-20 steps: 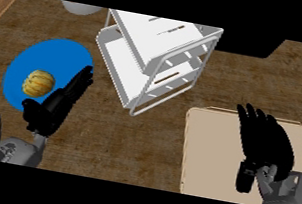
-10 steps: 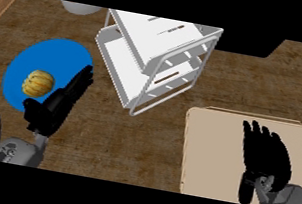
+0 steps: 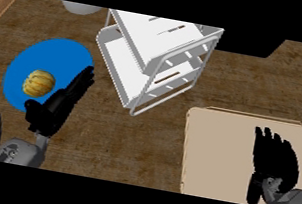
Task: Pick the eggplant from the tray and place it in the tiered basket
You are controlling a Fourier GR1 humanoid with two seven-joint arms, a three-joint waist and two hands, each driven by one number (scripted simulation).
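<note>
Over tray [image 3: 208, 134]: right hand [image 3: 275, 159] flat, fingers straight, empty; tiered basket [image 3: 159, 54] beside; left hand [image 3: 61, 101] open.

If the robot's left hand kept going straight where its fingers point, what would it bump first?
Probably the white tiered wire basket. The black left hand points up and rightward along the round blue plate's edge, though depth is unclear.

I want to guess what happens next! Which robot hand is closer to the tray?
The right robot hand. It already sits over the beige tray, fingers spread. The left robot hand is across the counter, by the blue plate. The eggplant isn't visible.
</note>
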